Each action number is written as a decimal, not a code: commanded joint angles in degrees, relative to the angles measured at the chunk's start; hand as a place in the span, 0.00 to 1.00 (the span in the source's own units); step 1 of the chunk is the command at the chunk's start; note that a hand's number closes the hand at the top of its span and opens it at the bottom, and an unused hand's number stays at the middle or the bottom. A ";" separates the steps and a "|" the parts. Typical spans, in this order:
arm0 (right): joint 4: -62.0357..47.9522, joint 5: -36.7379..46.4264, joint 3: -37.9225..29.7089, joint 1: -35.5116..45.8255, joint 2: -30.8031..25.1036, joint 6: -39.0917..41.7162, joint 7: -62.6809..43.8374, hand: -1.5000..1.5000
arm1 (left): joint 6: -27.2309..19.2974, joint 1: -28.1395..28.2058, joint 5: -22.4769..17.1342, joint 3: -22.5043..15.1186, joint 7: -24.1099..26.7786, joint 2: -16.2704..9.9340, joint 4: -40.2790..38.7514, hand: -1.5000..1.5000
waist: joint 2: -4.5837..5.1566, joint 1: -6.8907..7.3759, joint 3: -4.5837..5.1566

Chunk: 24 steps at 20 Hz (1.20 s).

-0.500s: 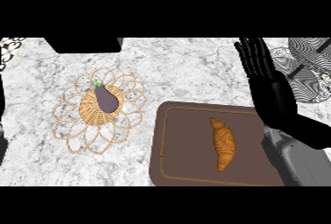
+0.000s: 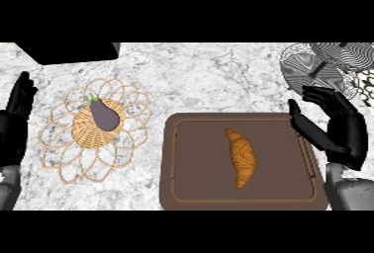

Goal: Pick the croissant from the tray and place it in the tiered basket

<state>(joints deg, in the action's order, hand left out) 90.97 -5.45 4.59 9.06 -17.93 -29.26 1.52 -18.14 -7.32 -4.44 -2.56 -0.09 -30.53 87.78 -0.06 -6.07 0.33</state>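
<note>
A white-and-grey marbled surface is seen from above. At its lower right, a dark brown rectangular tray is laid, and a golden-brown crescent croissant is found lengthwise near the tray's middle, untouched. To the left, a tan woven wire basket with petal-shaped loops is set, with a purple eggplant held in its centre. The right hand is shown at the tray's right edge, fingers spread wide and holding nothing. The left hand is rested open at the left edge, fingers up.
</note>
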 commanded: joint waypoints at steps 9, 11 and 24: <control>16.41 23.61 7.88 -26.34 -8.16 -13.49 -25.82 0.00 | 2.15 4.41 0.09 -3.42 -1.78 2.27 -2.56 0.50 | -0.49 2.81 0.43; 16.16 26.22 10.17 -27.25 -12.65 -7.81 -30.80 0.00 | 1.92 2.45 1.01 -4.17 -2.92 2.31 -2.65 0.50 | 0.08 3.43 0.52; 34.53 34.40 12.57 -10.96 -21.04 17.95 -81.47 0.00 | 3.20 -1.98 2.38 -6.22 -1.76 4.68 -5.57 0.50 | 0.63 7.59 0.21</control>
<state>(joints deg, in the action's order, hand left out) 122.50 27.64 17.24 -8.98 -38.73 -17.92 -62.20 -14.96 -8.16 -2.68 -8.12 -2.89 -27.06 83.78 0.35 0.51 0.68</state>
